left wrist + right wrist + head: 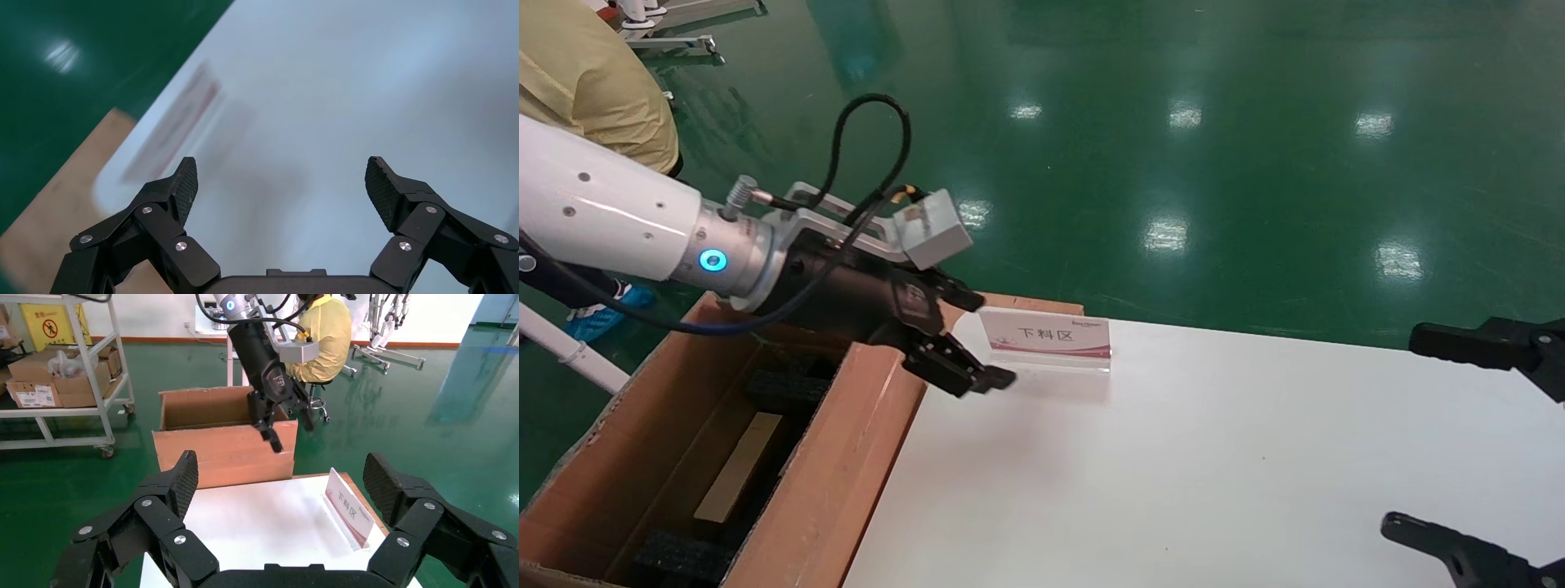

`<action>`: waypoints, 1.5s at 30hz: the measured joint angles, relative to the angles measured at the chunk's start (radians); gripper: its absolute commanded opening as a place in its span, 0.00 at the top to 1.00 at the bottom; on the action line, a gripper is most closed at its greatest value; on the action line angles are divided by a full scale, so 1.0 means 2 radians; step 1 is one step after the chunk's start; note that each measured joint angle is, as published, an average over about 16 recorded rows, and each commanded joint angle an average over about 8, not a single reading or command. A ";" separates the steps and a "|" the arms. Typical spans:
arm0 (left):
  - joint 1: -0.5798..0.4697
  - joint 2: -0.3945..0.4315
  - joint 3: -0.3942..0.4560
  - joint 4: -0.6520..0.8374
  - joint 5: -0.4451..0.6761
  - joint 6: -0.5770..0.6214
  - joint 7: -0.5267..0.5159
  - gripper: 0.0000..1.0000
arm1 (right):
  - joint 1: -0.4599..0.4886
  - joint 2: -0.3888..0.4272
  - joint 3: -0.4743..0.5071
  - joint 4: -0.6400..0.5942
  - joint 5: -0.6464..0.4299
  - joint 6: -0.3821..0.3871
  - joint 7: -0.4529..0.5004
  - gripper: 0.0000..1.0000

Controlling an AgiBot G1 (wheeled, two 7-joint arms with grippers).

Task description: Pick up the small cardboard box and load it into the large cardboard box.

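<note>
Honestly, my main worry is the large cardboard box (829, 482) itself: my left gripper (964, 339) hangs just above its near flap, at the corner where the box meets the white table (1214, 457), and any low sweep from here could catch the flap edge and shove or tip the box. Its jaws are spread wide and hold nothing; the left wrist view shows only bare table between the fingertips (183, 184). The acrylic sign (1046, 339) stands just beside that gripper, so a careless move toward it would knock it over.

Inside the large cardboard box I make out black foam blocks (780, 384) and, between them, a flat brown shape with a pale tan strip (740, 465), which I judge to be the small cardboard box already lying at the bottom. Its sides are in shadow, so I cannot confirm that. If it sits crooked on the foam, I cannot tell from here.

My right gripper (281, 478) is parked over the table's far side from the box, jaws spread, empty. The head view cuts off most of it, and the box's outer flaps too.
</note>
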 measured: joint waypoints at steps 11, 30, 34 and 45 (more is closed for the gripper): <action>0.141 0.015 -0.178 0.004 -0.072 0.051 0.097 0.00 | -0.001 -0.001 0.002 0.001 -0.001 -0.001 0.001 0.00; 0.379 0.040 -0.477 0.011 -0.192 0.136 0.261 0.00 | -0.001 -0.002 0.005 0.001 -0.004 -0.002 0.003 0.00; 0.411 0.044 -0.518 0.012 -0.208 0.147 0.283 0.00 | -0.002 -0.002 0.006 0.002 -0.004 -0.002 0.004 0.00; 0.438 0.046 -0.552 0.013 -0.221 0.156 0.302 0.00 | -0.002 -0.003 0.008 0.002 -0.005 -0.003 0.005 0.00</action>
